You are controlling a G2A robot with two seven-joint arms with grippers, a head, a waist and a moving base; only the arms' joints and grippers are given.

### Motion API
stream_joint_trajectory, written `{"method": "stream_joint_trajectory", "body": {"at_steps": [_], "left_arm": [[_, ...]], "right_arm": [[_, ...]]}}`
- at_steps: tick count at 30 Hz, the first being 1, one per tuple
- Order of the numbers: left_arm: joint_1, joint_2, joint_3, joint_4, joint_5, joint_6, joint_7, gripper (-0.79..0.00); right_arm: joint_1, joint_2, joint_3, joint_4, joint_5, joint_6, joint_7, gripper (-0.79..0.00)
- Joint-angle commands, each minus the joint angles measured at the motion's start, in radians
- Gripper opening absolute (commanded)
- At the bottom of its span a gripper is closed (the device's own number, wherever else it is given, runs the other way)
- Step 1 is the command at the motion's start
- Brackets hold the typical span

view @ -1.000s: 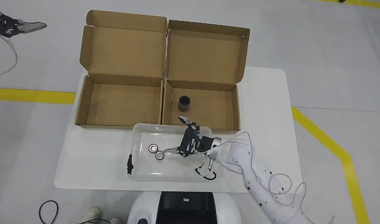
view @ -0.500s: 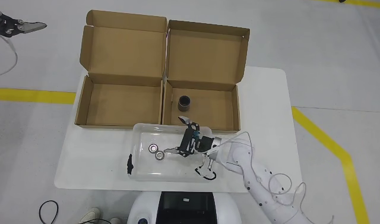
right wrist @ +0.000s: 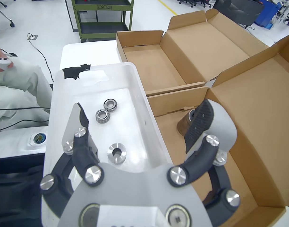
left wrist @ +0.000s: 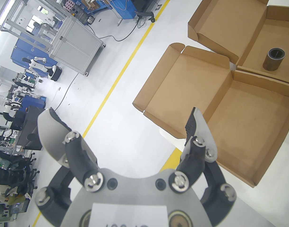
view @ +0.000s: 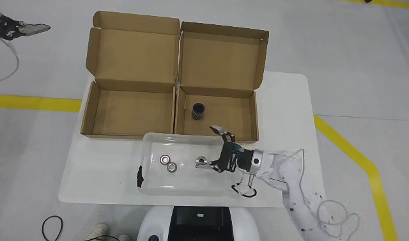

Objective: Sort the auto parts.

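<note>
A clear plastic bin point(view: 153, 180) at the table's front holds two ring bearings point(view: 165, 158) point(view: 172, 168) and a silvery flanged part point(view: 200, 160). In the right wrist view the bearings point(right wrist: 110, 105) point(right wrist: 102, 115) lie side by side, with the flanged part point(right wrist: 116, 152) nearer my wrist. My right gripper point(view: 213, 150) point(right wrist: 142, 109) hangs open and empty over the bin's right end. A dark cylinder point(view: 199, 111) point(left wrist: 275, 59) stands upright in the right cardboard box point(view: 233, 116). My left gripper point(view: 27, 28) point(left wrist: 122, 116) is open and empty, far off to the left above the floor.
The left cardboard box point(view: 128, 113) stands open with a bare bottom, its lid folded back like its neighbour's. Black tape point(view: 138, 175) sticks to the bin's left end. The white table point(view: 287, 113) has free room right of the boxes.
My right gripper has drawn back to the right from beside the bearings. The silvery flanged part now shows where the gripper was. The left arm has stayed put.
</note>
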Motion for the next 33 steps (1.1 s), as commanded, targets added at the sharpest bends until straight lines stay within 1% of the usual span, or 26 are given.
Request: {"method": "stream_joint_trajectory", "body": {"at_steps": [1, 4, 10, 12, 15, 17, 22, 28, 33], "left_arm": [[0.000, 0.000, 0.000, 0.000, 0.000, 0.000, 0.000, 0.000], [0.000, 0.000, 0.000, 0.000, 0.000, 0.000, 0.000, 0.000], [0.000, 0.000, 0.000, 0.000, 0.000, 0.000, 0.000, 0.000], [0.000, 0.000, 0.000, 0.000, 0.000, 0.000, 0.000, 0.000], [0.000, 0.000, 0.000, 0.000, 0.000, 0.000, 0.000, 0.000], [0.000, 0.000, 0.000, 0.000, 0.000, 0.000, 0.000, 0.000], [0.000, 0.000, 0.000, 0.000, 0.000, 0.000, 0.000, 0.000], [0.000, 0.000, 0.000, 0.000, 0.000, 0.000, 0.000, 0.000], [0.000, 0.000, 0.000, 0.000, 0.000, 0.000, 0.000, 0.000]], "right_arm": [[-0.035, 0.012, 0.041, -0.039, -0.018, -0.030, -0.005, 0.000], [-0.078, 0.026, 0.088, -0.087, -0.040, -0.045, -0.018, 0.000], [-0.153, 0.045, 0.151, -0.164, -0.063, -0.031, -0.070, 0.000], [-0.171, 0.050, 0.156, -0.182, -0.080, -0.026, -0.082, 0.000], [-0.173, 0.053, 0.118, -0.184, -0.119, -0.029, -0.062, 0.000], [-0.156, 0.051, 0.087, -0.159, -0.116, -0.005, -0.025, 0.000], [-0.087, 0.037, -0.004, -0.095, -0.035, 0.032, 0.136, 0.000], [-0.055, 0.033, -0.041, -0.101, 0.036, 0.061, 0.283, 0.000], [-0.047, 0.031, -0.082, -0.116, 0.043, 0.098, 0.395, 0.000]]}}
